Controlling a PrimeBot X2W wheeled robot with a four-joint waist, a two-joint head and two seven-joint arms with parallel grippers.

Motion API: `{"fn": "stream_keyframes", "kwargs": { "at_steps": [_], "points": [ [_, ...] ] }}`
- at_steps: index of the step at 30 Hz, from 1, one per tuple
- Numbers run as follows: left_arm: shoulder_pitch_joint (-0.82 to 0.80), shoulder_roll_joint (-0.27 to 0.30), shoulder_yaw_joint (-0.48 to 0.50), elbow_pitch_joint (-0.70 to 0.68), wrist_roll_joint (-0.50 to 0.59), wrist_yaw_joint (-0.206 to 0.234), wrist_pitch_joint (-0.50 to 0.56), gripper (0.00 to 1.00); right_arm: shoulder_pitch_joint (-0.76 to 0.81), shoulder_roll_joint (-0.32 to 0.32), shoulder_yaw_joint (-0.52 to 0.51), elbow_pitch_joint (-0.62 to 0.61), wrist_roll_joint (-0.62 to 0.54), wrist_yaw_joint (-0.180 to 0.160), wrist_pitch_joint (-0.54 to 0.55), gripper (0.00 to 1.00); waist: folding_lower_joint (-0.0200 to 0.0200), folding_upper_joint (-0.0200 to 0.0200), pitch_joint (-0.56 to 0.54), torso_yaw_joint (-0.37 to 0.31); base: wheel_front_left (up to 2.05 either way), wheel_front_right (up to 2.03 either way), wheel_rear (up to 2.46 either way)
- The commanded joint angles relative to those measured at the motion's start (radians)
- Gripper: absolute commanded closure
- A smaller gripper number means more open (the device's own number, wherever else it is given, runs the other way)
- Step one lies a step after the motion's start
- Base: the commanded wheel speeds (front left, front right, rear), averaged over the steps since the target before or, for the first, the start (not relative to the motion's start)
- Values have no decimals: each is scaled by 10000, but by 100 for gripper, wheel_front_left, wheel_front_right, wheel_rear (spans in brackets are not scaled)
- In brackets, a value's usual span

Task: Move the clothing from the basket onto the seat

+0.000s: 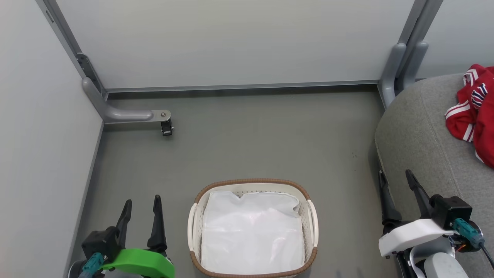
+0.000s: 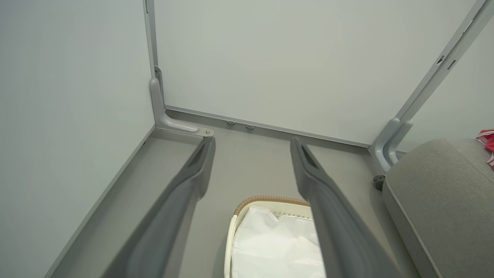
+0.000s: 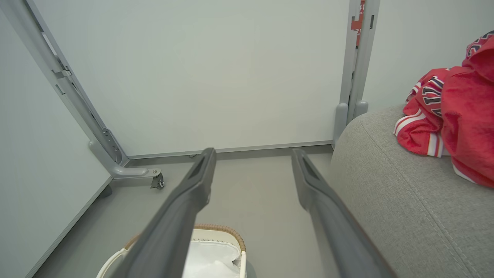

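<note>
The red clothing [image 1: 476, 112] lies bunched on the grey seat [image 1: 420, 139] at the right edge, its white-and-black trim showing; the clothing [image 3: 451, 116] and the seat [image 3: 389, 200] also appear in the right wrist view. The white basket [image 1: 312, 220] with a brown rim stands on the floor at bottom centre, holding just its white liner sheet [image 1: 251, 235]. My left gripper [image 1: 141, 202] hangs open left of the basket with nothing between its fingers. My right gripper [image 1: 395, 177] hangs open to the right of the basket, beside the seat's front edge, holding nothing.
Pale partition walls close off the left and back sides. A grey metal foot [image 1: 123, 114] with a small castor [image 1: 166, 127] juts from the back left corner, and grey posts [image 1: 401, 65] stand at the back right beside the seat. Grey floor [image 1: 251, 139] lies between basket and wall.
</note>
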Motion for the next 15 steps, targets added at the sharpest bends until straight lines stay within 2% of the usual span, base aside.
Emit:
{"fn": "stream_keyframes", "kwargs": {
  "at_steps": [1, 15],
  "points": [
    [133, -14, 95, 4, 145, -74, -6, 0, 169, -43, 27, -53, 8, -11, -47, 0, 1, 0, -14, 0, 0, 0, 0],
    [309, -245, 373, 71, 731, -354, -7, 0, 290, -44, 84, 15, 188, -11, -47, 0, 1, 0, -200, -7, 0, 0, 0]
  ]
}}
